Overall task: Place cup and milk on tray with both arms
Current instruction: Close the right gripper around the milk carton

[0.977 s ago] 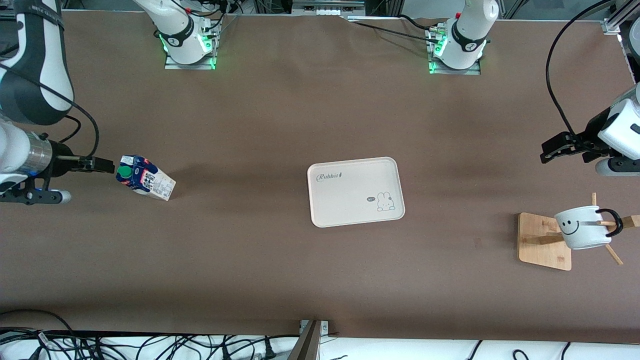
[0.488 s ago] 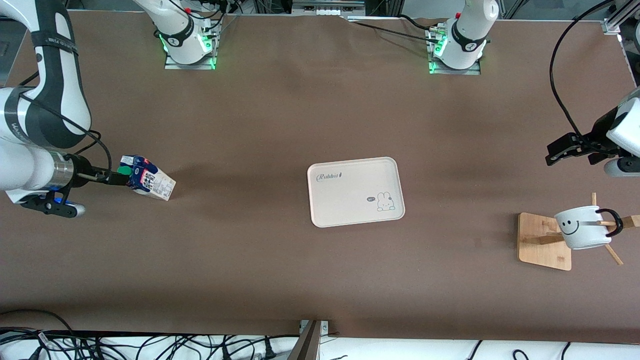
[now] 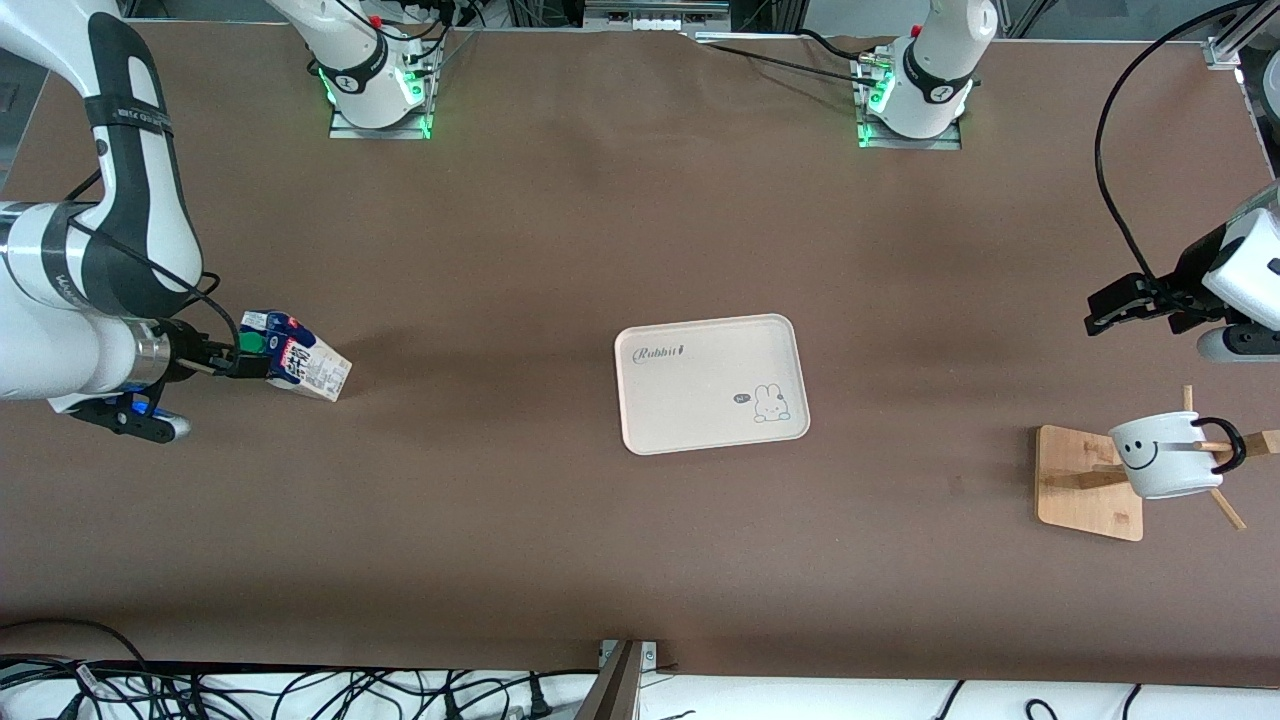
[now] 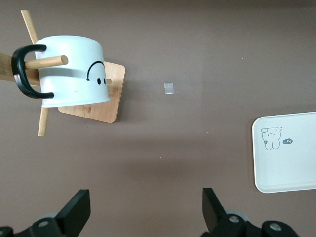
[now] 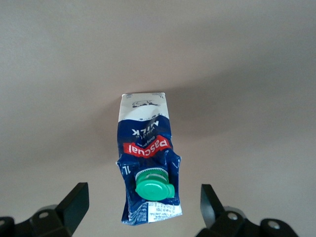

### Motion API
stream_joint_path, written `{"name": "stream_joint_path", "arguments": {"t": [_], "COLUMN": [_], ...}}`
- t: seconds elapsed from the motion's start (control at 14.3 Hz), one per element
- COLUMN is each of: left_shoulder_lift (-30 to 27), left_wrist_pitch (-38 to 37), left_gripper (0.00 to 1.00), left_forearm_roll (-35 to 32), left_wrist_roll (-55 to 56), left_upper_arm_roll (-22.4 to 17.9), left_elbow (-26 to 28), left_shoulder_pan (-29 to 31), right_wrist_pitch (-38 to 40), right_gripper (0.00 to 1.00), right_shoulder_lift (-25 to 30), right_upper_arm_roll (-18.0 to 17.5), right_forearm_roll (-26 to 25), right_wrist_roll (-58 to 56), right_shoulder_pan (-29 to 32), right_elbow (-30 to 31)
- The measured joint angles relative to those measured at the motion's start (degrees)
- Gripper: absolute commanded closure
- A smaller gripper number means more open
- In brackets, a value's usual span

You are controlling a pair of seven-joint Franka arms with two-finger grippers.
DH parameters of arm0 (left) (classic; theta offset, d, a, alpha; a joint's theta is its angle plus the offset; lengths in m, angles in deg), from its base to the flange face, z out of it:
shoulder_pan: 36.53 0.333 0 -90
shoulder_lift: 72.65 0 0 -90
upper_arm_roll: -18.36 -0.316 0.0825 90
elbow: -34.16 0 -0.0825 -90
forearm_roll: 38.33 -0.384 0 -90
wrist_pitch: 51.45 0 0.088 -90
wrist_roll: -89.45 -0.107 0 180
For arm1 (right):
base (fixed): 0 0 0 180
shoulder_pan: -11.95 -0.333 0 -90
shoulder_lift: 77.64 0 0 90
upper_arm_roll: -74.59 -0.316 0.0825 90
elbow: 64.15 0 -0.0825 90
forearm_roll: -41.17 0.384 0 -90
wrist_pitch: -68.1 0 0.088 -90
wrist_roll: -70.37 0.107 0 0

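The milk point(image 3: 295, 365) stands on the table at the right arm's end, its green cap showing. My right gripper point(image 3: 243, 365) is open over the carton's top. In the right wrist view the milk point(image 5: 147, 148) shows between the spread fingers point(image 5: 74, 205) of my right gripper point(image 5: 143, 193), untouched. The cup point(image 3: 1165, 455) hangs on a peg of a wooden stand point(image 3: 1085, 485) at the left arm's end. My left gripper point(image 3: 1105, 312) is open and empty over bare table beside the stand. The left wrist view shows the left gripper point(image 4: 145, 200), the cup point(image 4: 71, 71) and the tray point(image 4: 286, 153). The tray point(image 3: 712, 383) lies at mid-table, with nothing on it.
The stand's wooden pegs point(image 3: 1225, 505) stick out around the cup. A small pale scrap point(image 4: 169, 88) lies on the brown table between stand and tray. Arm bases point(image 3: 375, 85) point(image 3: 915, 95) stand along the table edge farthest from the front camera.
My right arm has swung toward the carton and brought its gripper from beside the carton to over its cap. My left gripper has shifted only slightly.
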Motion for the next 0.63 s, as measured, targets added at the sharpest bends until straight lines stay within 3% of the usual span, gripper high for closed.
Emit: {"name": "stream_joint_path", "arguments": {"t": [0.63], "left_shoulder_lift": [0.0], "left_wrist_pitch": [0.0], "left_gripper": [0.0], "left_forearm_roll": [0.0], "left_wrist_roll": [0.0], "left_upper_arm_roll": [0.2], "left_elbow": [-0.4], "left_shoulder_pan": [0.0], "right_wrist_pitch": [0.4], "right_gripper": [0.0], "right_shoulder_lift": [0.0], "right_upper_arm_roll": [0.1], "right_forearm_roll": [0.0], "right_wrist_roll": [-3.3], "right_shoulder_pan": [0.0], "right_elbow": [0.6]}}
